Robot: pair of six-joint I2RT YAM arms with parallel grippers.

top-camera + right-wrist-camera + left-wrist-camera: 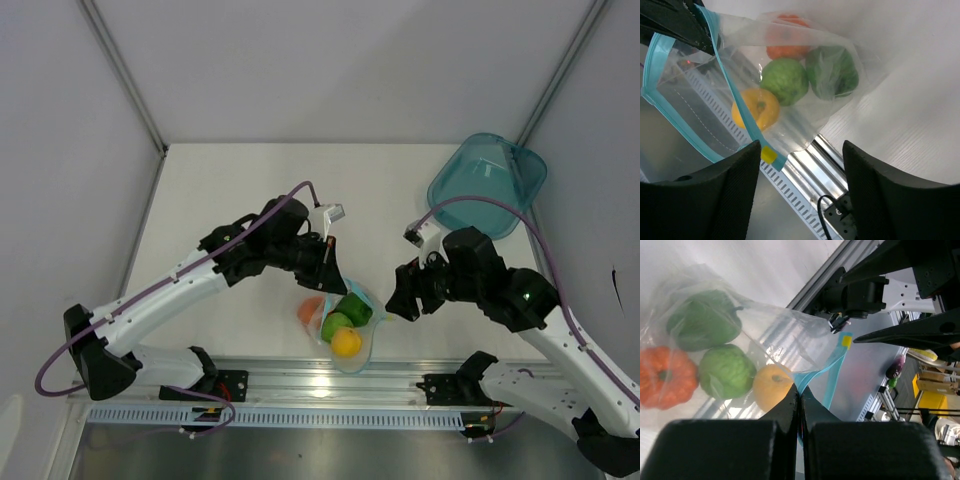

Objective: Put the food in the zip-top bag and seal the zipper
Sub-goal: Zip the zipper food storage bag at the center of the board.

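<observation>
The clear zip-top bag (368,338) hangs at the table's near edge with all the food inside: orange-red (310,310), dark green (356,308), light green (335,325) and yellow (346,342) pieces. My left gripper (329,272) is shut on the blue-teal zipper (835,372) and holds the bag's mouth edge up. In the right wrist view the zipper (729,85) runs in two separate strips, so the mouth is open, with a yellow tab (768,155) at its end. My right gripper (801,167) is open and empty, just right of the bag (805,125).
A translucent teal bowl (488,183) lies tilted at the back right corner. The metal rail (330,378) runs along the near table edge below the bag. White walls close in the table on three sides.
</observation>
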